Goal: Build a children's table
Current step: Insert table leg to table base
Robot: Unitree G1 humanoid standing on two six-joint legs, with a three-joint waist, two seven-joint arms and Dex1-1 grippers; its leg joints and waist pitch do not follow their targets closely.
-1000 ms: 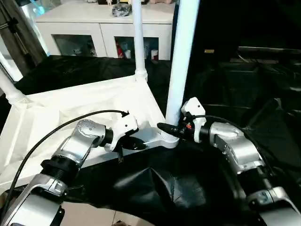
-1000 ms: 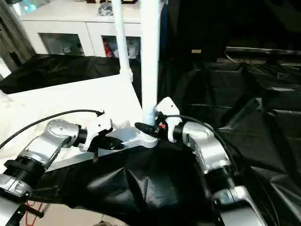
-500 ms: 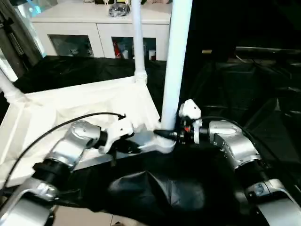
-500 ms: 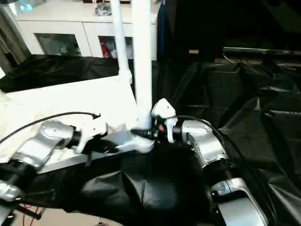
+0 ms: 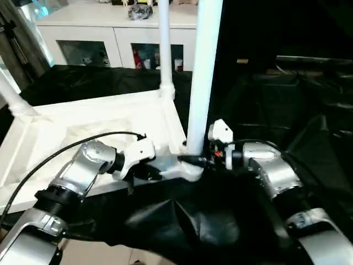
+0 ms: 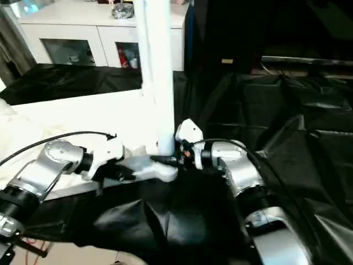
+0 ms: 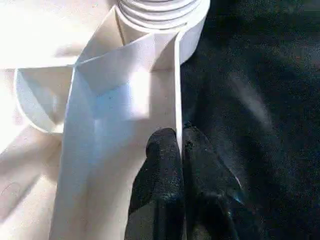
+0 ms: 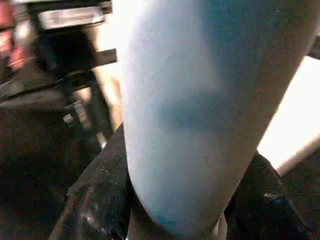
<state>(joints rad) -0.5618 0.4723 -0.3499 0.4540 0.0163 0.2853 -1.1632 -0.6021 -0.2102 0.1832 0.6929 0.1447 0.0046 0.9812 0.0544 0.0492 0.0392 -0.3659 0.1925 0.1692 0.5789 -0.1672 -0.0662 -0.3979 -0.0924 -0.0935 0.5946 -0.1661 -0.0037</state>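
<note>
The table top (image 5: 99, 124) lies upside down on black sheeting (image 5: 182, 221), sockets up, so legs can drop in from above. The left gripper (image 7: 177, 150) pinches the thin side wall near the corner, fingers closed on it, likely to steady the top. The right gripper (image 5: 190, 160) clamps the near leg (image 5: 203, 72) just above its socket, probably to seat it. Another leg (image 5: 164, 44) stands at the far corner.

Looked like a lab or staged demo room: black cloth (image 5: 265, 99) draped over the work surface, white cabinet (image 5: 118, 33) with glass doors holding clutter behind, dark equipment (image 6: 309, 61) at the right.
</note>
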